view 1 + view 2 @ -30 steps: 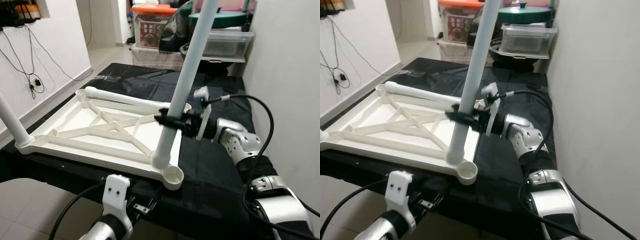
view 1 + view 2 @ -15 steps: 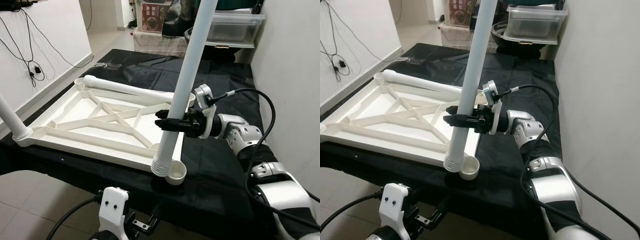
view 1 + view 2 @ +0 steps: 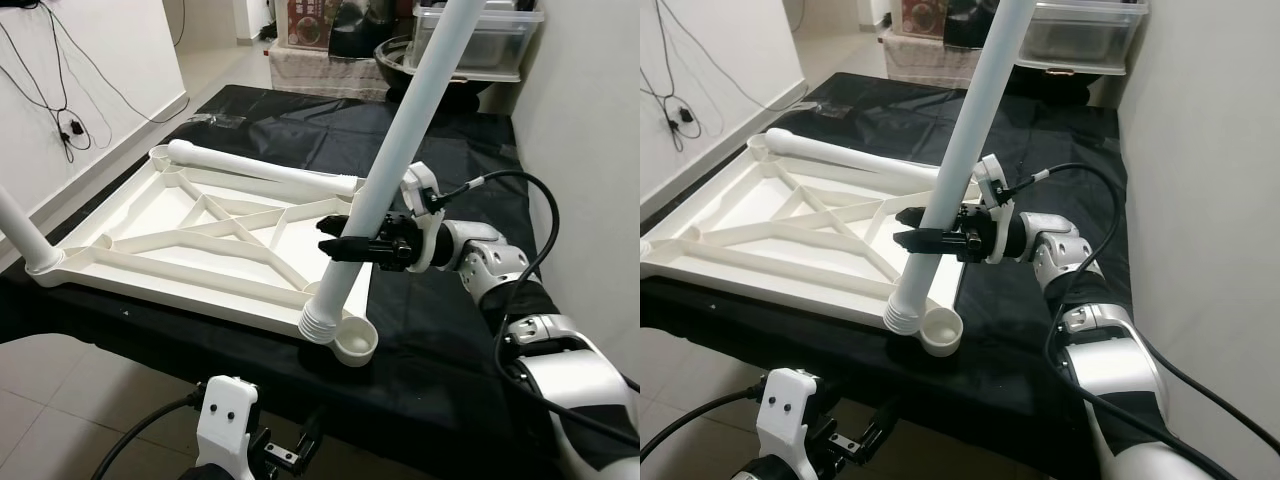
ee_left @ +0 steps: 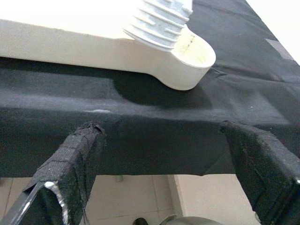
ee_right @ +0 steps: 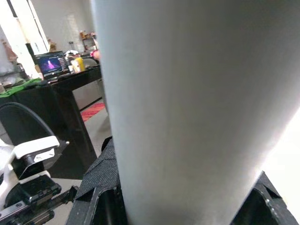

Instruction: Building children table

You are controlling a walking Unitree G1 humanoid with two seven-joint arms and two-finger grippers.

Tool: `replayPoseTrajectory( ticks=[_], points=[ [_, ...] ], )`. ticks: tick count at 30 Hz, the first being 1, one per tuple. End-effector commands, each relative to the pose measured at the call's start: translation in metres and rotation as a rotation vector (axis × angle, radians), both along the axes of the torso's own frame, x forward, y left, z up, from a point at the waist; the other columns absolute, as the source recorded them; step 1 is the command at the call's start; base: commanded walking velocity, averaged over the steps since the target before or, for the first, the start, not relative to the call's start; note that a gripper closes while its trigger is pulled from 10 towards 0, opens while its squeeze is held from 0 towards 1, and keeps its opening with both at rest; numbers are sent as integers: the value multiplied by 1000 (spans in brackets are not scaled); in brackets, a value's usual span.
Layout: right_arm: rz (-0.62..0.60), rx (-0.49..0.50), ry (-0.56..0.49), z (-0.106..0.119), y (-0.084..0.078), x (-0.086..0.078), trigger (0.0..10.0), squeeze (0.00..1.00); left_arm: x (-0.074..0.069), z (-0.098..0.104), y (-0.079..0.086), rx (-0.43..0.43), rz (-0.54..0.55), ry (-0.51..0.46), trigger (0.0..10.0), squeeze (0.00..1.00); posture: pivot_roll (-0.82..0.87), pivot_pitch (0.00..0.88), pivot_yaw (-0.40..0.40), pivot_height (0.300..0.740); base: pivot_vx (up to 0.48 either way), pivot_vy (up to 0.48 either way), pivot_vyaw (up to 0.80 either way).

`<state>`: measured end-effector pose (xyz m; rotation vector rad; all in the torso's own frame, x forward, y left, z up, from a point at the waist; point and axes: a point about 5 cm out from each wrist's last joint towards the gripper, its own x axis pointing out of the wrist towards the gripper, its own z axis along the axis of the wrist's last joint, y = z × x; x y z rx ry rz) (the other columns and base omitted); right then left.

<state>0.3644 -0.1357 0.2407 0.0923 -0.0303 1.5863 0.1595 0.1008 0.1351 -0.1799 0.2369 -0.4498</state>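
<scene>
A white plastic table top (image 3: pixel 200 240) lies upside down on a black-covered surface. My right gripper (image 3: pixel 345 248) is shut on a long white table leg (image 3: pixel 400 150), which leans to the right. The leg's threaded end (image 3: pixel 317 326) rests just beside the round corner socket (image 3: pixel 356 342), not inside it. Another leg (image 3: pixel 260 172) lies along the frame's far side, and a third (image 3: pixel 22 232) stands at the left corner. My left gripper (image 4: pixel 164 173) hangs open in front of the surface's front edge.
The black cloth-covered surface (image 3: pixel 450 330) runs along a white wall on the right. Storage boxes and a pot (image 3: pixel 470 40) stand behind it. Cables (image 3: pixel 60 110) hang on the left wall above a tiled floor.
The leg has tilted further to the right while its threaded end stays by the corner socket. The camera has shifted, raising the far part of the scene slightly.
</scene>
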Motion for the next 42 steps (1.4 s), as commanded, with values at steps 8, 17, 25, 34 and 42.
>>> replayPoseTrajectory(
  ticks=[8, 17, 25, 34, 42],
  points=[
    [42, -43, -101, 19, -7, -6, 10000, 0, 2, -5, 1, 31, -5, 13, 10000, 0, 122, 132, -26, 740, 0, 0, 0],
    [127, -11, -102, 27, -5, -20, 10000, 0, 6, -7, 0, 42, -2, 7, 10000, 0, 117, 106, -29, 740, 0, 0, 0],
    [163, -105, -91, 10, 0, -24, 10000, 0, 7, -8, 0, 49, -6, 1, 10000, 0, 114, 99, -31, 740, 0, 0, 0],
    [146, -137, -104, 4, 3, -20, 10000, 0, 8, -7, -1, 56, -10, -8, 10000, 0, 117, 111, -31, 740, 0, 0, 0],
    [104, -151, -112, 6, -2, -13, 10000, 0, 7, -7, -1, 52, -8, -8, 10000, 0, 113, 117, -35, 740, 0, 0, 0]
  ],
)
